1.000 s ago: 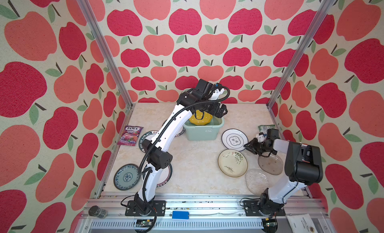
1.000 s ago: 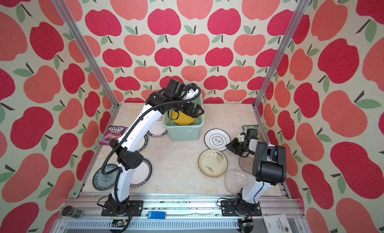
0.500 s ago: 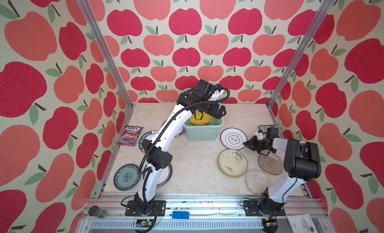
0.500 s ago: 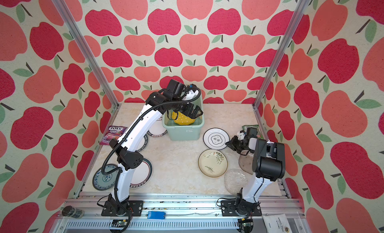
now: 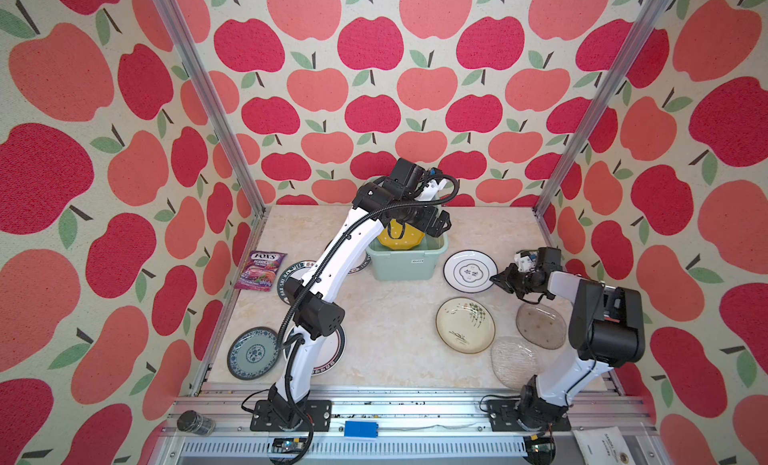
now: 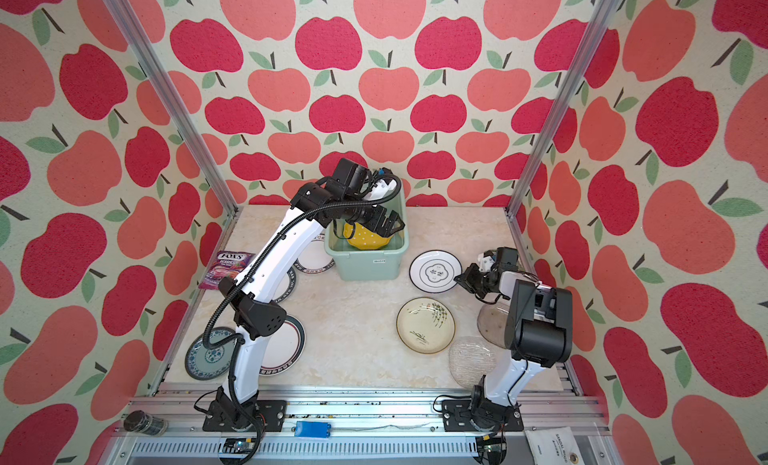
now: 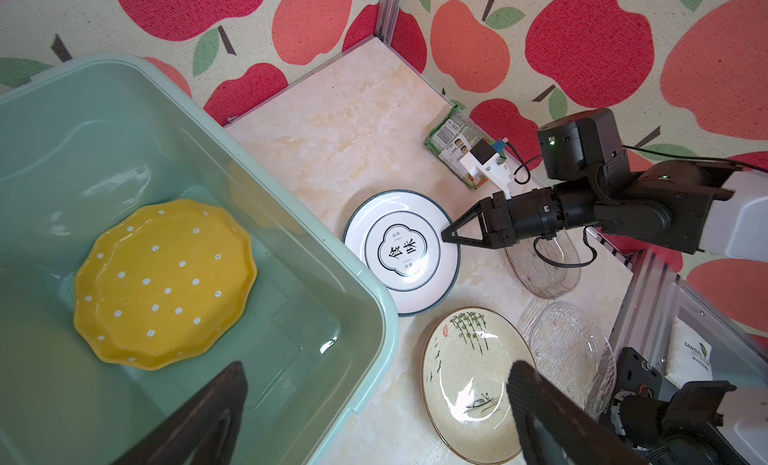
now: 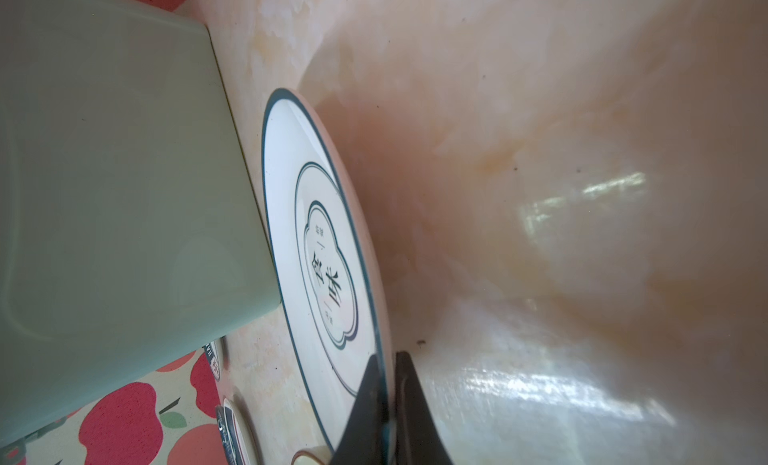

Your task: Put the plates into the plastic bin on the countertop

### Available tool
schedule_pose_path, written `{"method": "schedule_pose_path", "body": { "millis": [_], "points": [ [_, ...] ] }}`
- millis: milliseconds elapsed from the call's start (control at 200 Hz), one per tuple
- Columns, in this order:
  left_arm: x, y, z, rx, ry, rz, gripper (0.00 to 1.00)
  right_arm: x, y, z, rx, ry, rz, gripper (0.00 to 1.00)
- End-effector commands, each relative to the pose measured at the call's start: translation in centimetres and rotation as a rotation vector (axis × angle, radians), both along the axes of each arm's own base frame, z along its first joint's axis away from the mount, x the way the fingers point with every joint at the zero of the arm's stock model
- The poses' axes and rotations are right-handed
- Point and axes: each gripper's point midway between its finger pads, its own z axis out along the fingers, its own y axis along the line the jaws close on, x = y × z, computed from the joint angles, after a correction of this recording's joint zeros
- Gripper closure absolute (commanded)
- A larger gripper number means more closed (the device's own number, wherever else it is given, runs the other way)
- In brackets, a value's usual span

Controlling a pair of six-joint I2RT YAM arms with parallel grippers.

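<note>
- Right wrist view: right tool (image 8: 386, 404) pinches the white plate (image 8: 316, 255) by its rim, at its 3 o'clock seen from above.
- It is held face up just off the table (image 5: 374, 317), just beside the bin (image 5: 405, 263); it is round, so no long axis.
- Bin sits between 9 and 10 o'clock from that tool.
- Left tool (image 7: 376, 373) gapes empty above the bin's right edge.

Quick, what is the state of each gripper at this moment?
Left gripper: open, holding nothing, above the edge of the pale mint-green plastic bin.
Right gripper: closed on the rim of the round white plate with dark edge and centre emblem.
</note>
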Motion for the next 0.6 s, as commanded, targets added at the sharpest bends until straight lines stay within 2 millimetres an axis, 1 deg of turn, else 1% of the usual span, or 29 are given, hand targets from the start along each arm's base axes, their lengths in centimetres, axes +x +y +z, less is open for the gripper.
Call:
{"method": "schedule_pose_path", "body": {
  "millis": [0, 155, 265, 310, 435, 595],
  "points": [
    [0.1, 0.5, 2.1, -0.017, -0.067, -0.004, 0.0, 1.4, -0.5, 4.3, -0.019, -0.084, -0.019, 1.0],
    [0.4, 0.2, 3.0, -0.053, -0.086, -0.011, 0.0, 2.0, -0.9, 8.1, -0.045, -0.155, -0.035, 1.0],
    [1.0, 0.3, 4.1, -0.091, -0.11, 0.001, 0.01, 2.2, -1.3, 10.9, -0.069, -0.202, -0.06, 1.0],
    [1.2, 0.3, 4.7, -0.109, -0.119, 0.008, 0.01, 2.4, -1.5, 12.4, -0.074, -0.231, -0.074, 1.0],
    [1.9, 1.1, 6.0, -0.154, -0.147, 0.024, 0.01, 2.8, -1.9, 16.4, -0.079, -0.293, -0.111, 1.0],
    [2.9, 2.6, 6.8, -0.191, -0.171, 0.049, 0.01, 3.2, -2.0, 21.0, -0.046, -0.352, -0.163, 1.0]
  ]
}}
